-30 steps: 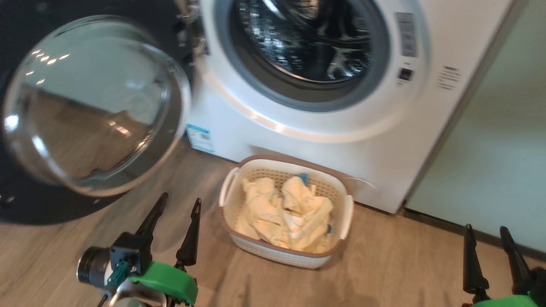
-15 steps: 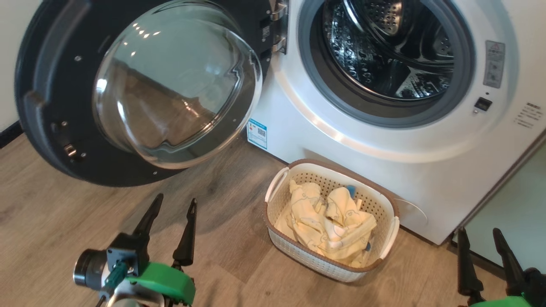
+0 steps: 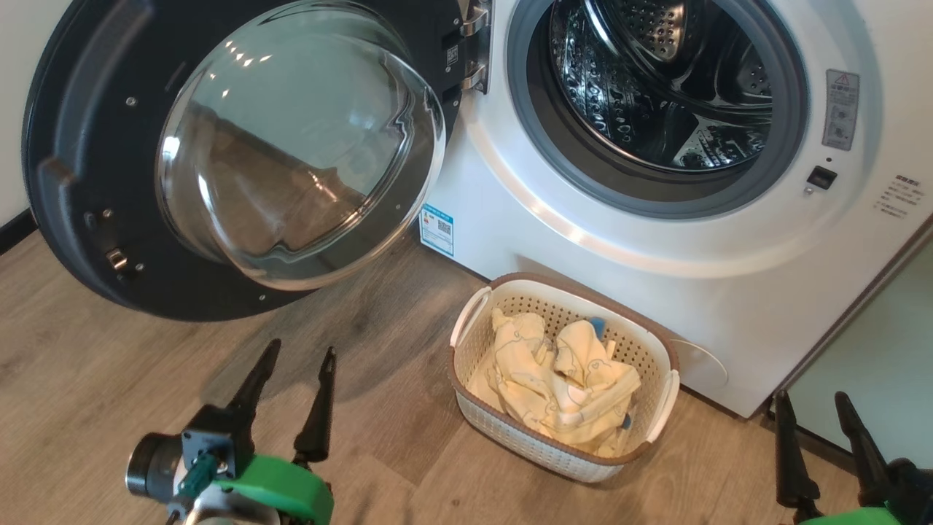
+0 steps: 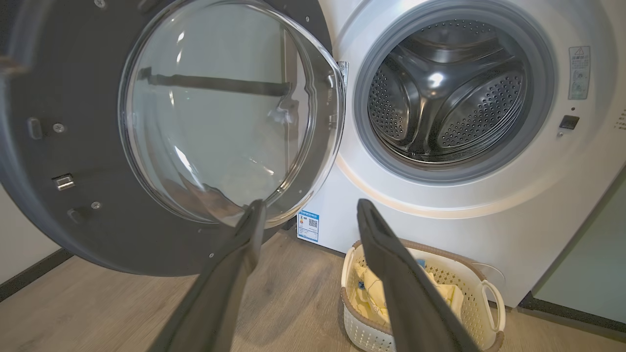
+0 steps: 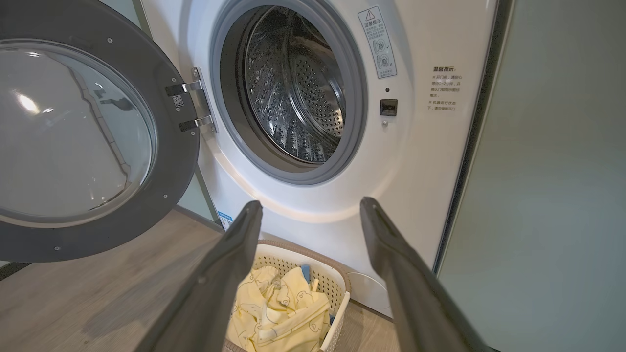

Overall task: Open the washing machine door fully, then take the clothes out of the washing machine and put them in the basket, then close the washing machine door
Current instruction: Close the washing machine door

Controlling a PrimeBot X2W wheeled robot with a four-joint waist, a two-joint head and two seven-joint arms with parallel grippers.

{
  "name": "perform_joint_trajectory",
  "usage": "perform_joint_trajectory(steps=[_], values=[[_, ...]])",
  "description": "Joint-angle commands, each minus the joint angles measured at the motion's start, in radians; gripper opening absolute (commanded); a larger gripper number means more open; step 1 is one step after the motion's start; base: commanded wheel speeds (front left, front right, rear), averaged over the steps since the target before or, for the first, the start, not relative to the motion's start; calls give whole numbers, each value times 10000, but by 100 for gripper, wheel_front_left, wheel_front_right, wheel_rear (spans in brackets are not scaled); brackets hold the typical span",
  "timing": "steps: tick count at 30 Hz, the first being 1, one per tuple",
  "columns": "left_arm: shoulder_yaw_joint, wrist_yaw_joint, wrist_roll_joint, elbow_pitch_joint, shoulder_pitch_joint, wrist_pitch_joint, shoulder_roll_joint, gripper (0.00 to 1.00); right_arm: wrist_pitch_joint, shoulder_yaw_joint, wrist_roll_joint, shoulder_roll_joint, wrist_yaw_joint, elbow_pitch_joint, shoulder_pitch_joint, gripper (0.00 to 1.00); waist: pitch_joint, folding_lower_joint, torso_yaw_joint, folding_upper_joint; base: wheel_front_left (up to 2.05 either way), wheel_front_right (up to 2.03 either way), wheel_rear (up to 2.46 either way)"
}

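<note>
Left pincer [image 3: 302, 347] hovers low at 7 o'clock in my head view, fingers spread; the right pincer [image 3: 811, 397] at 5 o'clock is spread too. Past them, on the wooden floor [image 3: 109, 379], the basket [image 3: 532, 445] holds the clothes [image 3: 561, 386]. Behind it stands the washing machine [image 3: 627, 262], with the washing machine door [image 3: 80, 146] wide open at 10 o'clock.

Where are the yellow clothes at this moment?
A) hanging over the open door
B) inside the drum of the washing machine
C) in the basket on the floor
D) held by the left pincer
C: the clothes lie heaped inside the basket, which stands on the floor before the washing machine.
</note>
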Motion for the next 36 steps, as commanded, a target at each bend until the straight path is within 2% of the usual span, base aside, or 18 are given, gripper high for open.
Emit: perform_joint_trajectory(steps=[1,2,10,18,20,23,29,32,34,36], values=[[318,41,-75,-400,-377,-75,170,68,-67,191,14,-166,2,-290,-263,100,-10,0,-8,0,0,0,0],[299,-19,-146,-405,-378,-83,165,0,-67,191,13,-166,2,-290,-255,100,-11,0,-13,0,0,0,0],[246,-176,-386,-397,-375,-77,223,0,-67,180,21,-166,2,-320,-282,100,26,0,-1,0,0,0,0],[385,-664,-1341,-477,-438,18,152,0,-67,186,25,-166,2,-334,-288,100,94,0,89,0,0,0,0],[630,-1003,-2484,-600,-476,-2,-231,0,-67,156,5,-166,2,-340,-279,100,111,0,148,0,0,0,0],[1128,-1386,-4289,-868,-549,8,-511,0,-67,132,-7,-166,2,-344,-278,100,123,0,230,0,0,0,0],[2241,-1758,-8212,-2277,-734,31,-709,0,-67,105,1,-166,2,-371,-263,100,124,0,389,0,0,0,0],[2890,-1807,-9894,-3195,-950,91,-564,0,-67,70,-10,-166,2,-382,-263,100,138,0,485,0,0,0,0],[3678,-1823,-11054,-3978,-1244,99,-156,0,-67,62,-4,-166,2,-384,-250,100,131,0,551,0,0,0,0],[4225,-1827,-11644,-4420,-1509,135,219,0,-67,78,-2,-166,2,-389,-243,100,131,0,564,0,0,0,0]])
